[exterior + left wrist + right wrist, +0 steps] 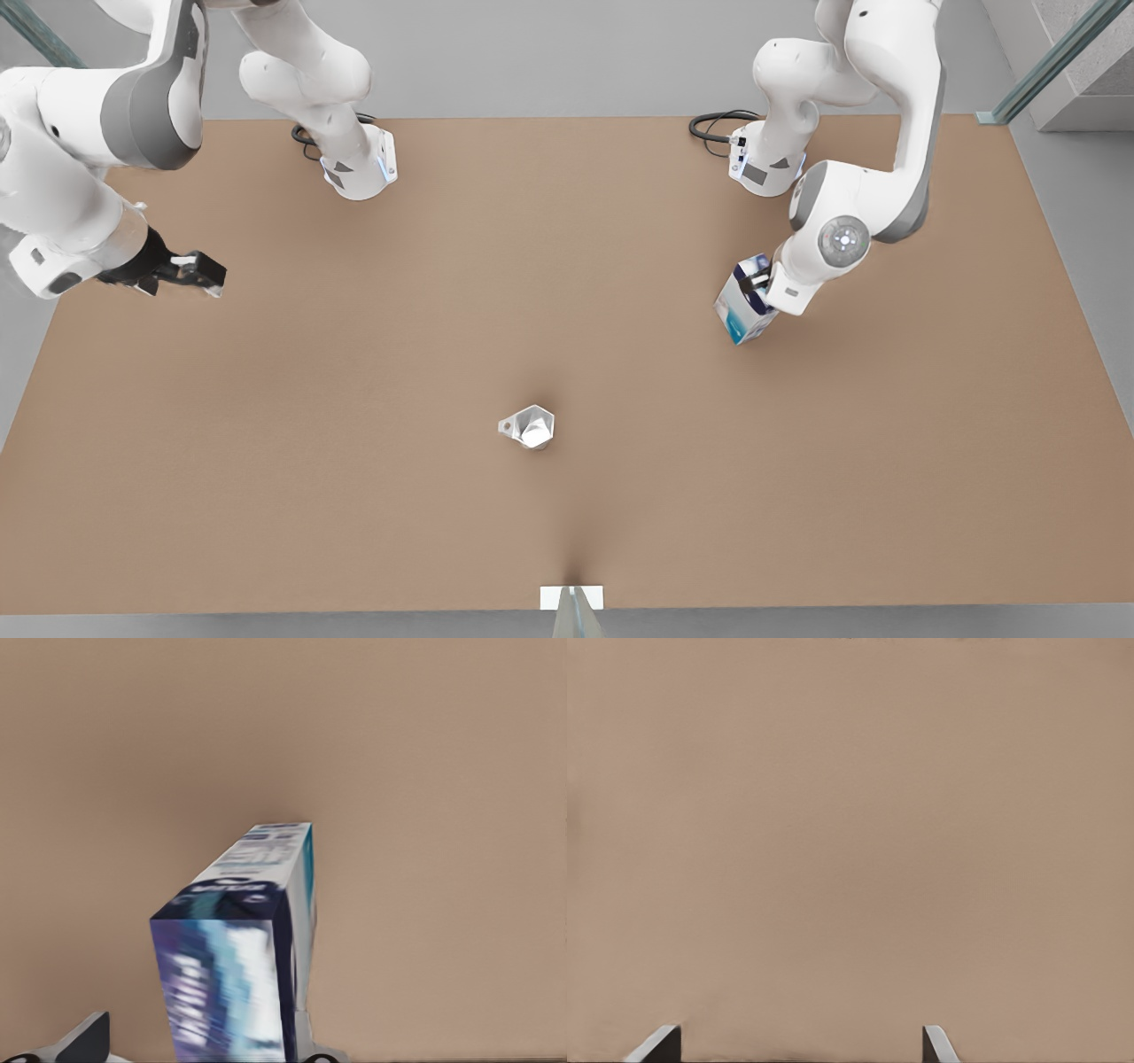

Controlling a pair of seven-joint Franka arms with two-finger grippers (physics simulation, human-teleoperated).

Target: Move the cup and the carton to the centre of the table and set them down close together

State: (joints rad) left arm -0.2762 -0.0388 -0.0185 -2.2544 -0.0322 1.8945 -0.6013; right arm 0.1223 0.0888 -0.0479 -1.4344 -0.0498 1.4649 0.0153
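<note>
The cup [530, 427], small, pale grey and faceted, stands alone near the middle of the brown table [567, 266]. The carton [742, 306], white with a dark blue top and teal near its base, stands toward the front view's right. My left gripper [758, 285] is open around its upper part. In the left wrist view the carton [239, 966] sits between the fingers of my left gripper [197, 1041]. My right gripper [205, 273] hangs open with nothing in it above the table's edge at the front view's left. Its fingertips [660, 1043] frame bare tabletop.
Both arm bases [359, 168] [766, 164] stand at the table's back edge with black cables beside them. A small white plate [571, 598] sits at the middle of the front edge. A wide stretch of bare tabletop lies between cup and carton.
</note>
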